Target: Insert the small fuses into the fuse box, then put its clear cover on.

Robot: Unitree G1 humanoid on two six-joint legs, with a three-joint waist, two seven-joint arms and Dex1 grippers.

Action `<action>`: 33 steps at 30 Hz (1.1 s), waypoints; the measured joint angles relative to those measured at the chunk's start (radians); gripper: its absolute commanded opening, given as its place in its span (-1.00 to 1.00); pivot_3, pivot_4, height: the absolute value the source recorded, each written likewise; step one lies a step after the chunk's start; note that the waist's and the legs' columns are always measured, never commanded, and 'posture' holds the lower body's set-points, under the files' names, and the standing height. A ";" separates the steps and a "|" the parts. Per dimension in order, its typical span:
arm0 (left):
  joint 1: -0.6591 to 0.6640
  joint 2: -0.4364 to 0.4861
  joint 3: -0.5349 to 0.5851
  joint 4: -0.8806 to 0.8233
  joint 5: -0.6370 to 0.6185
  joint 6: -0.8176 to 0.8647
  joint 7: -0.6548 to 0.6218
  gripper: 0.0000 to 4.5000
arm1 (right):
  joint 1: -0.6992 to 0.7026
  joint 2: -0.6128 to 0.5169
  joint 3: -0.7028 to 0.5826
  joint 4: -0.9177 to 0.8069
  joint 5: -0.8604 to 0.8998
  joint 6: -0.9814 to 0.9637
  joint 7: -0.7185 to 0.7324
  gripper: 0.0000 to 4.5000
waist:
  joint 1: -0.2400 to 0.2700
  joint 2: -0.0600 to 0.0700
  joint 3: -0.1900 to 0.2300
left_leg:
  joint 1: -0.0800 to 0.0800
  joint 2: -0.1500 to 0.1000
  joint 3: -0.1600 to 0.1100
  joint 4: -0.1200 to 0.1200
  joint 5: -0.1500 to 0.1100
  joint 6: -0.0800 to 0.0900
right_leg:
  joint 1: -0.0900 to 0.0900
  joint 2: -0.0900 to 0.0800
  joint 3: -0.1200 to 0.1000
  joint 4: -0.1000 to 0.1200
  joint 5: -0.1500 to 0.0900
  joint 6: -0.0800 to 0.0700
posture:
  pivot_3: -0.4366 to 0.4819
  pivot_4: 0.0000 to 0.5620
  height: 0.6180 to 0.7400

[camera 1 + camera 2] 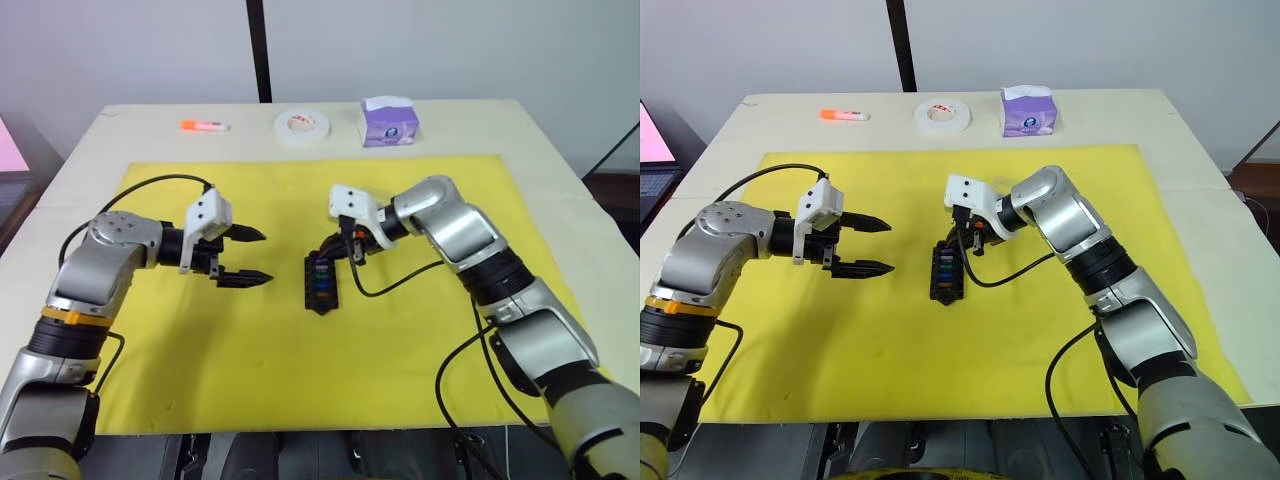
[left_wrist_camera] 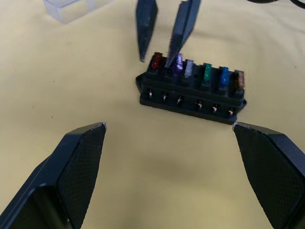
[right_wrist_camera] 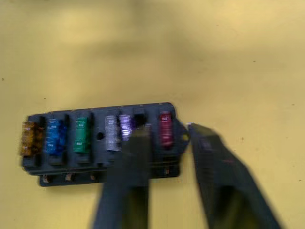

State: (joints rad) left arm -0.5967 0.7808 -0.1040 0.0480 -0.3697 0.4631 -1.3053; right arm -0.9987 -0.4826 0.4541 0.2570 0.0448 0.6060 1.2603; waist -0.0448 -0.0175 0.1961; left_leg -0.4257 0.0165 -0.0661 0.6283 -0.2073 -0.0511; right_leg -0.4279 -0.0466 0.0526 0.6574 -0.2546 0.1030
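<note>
Right tool (image 3: 167, 136) parted, straddling red fuse (image 3: 165, 129) in fuse box (image 3: 102, 164).

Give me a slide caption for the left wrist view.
Right gripper over the fuse box, six fuses seated; clear cover behind.

The fuse box (image 1: 320, 281) sits mid-frame on the mat (image 1: 300, 370). Tape roll (image 1: 302, 126) and tissue box (image 1: 388, 121) lie at the top.
</note>
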 measured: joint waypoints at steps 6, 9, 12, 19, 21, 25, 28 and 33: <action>0.000 -0.001 0.000 0.009 0.000 0.000 0.000 1.00 | 0.000 0.000 -0.001 0.000 0.005 0.006 0.002 -0.38 | 0.000 0.000 0.000 | 0.000 0.000 0.000 0.000 0.000 0.000 | 0.000 0.000 0.000 0.000 0.000 0.000 | -0.05 -0.47 1.00; 0.000 -0.002 0.000 0.013 0.001 -0.003 0.000 1.00 | 0.000 -0.002 -0.016 0.000 0.022 0.020 0.008 -0.38 | 0.000 0.000 0.000 | 0.000 0.000 0.000 0.000 0.000 0.000 | 0.000 0.000 0.000 0.000 0.000 0.000 | -0.05 -0.47 1.00; 0.000 -0.001 0.000 0.021 0.001 -0.012 -0.001 1.00 | -0.001 -0.018 -0.048 -0.002 0.060 0.033 0.038 -0.38 | 0.000 0.000 0.000 | 0.000 0.000 0.000 0.000 0.000 0.000 | 0.000 0.000 0.000 0.000 0.000 0.000 | -0.05 -0.47 1.00; -0.010 0.000 0.000 0.034 0.007 -0.015 -0.010 1.00 | -0.002 -0.023 -0.122 -0.020 0.128 0.064 0.046 -0.64 | -0.001 0.000 0.000 | 0.000 0.000 0.000 0.000 0.000 0.000 | 0.000 0.000 0.000 0.001 0.000 0.000 | -0.05 -0.47 1.00; -0.022 0.000 0.000 0.040 0.010 -0.015 -0.013 1.00 | 0.001 -0.005 -0.148 -0.019 0.138 0.061 0.023 -0.91 | -0.001 0.000 0.000 | 0.000 0.000 0.000 0.000 0.000 0.000 | 0.000 0.000 0.000 0.001 0.000 0.000 | -0.05 -0.47 1.00; -0.039 0.000 0.000 0.047 0.011 -0.018 -0.021 1.00 | 0.026 0.021 -0.154 -0.019 0.145 0.029 -0.005 -0.98 | 0.000 0.000 0.000 | 0.000 0.000 0.000 0.000 0.000 0.000 | 0.000 0.000 0.000 0.001 0.000 0.000 | -0.05 -0.47 1.00; -0.039 0.001 -0.001 0.051 0.016 -0.019 -0.027 1.00 | 0.063 0.023 -0.149 -0.019 0.145 0.017 -0.018 -0.98 | 0.000 0.000 0.000 | 0.000 0.000 0.000 0.001 0.000 0.000 | 0.000 0.000 0.000 0.002 0.000 0.000 | -0.05 -0.47 1.00; -0.039 0.001 -0.001 0.051 0.024 -0.019 -0.034 1.00 | 0.081 0.031 -0.144 -0.019 0.142 0.002 -0.039 -0.98 | -0.001 0.000 0.000 | 0.000 0.000 0.000 0.001 0.000 0.000 | 0.000 0.000 0.000 0.002 0.000 0.000 | -0.05 -0.47 1.00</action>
State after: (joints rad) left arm -0.6357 0.7814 -0.1050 0.0985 -0.3456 0.4438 -1.3396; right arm -0.9177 -0.4517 0.3102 0.2384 0.1865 0.6076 1.2211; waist -0.0454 -0.0175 0.1961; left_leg -0.4254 0.0164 -0.0662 0.6290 -0.2073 -0.0511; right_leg -0.4280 -0.0466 0.0526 0.6593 -0.2545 0.1030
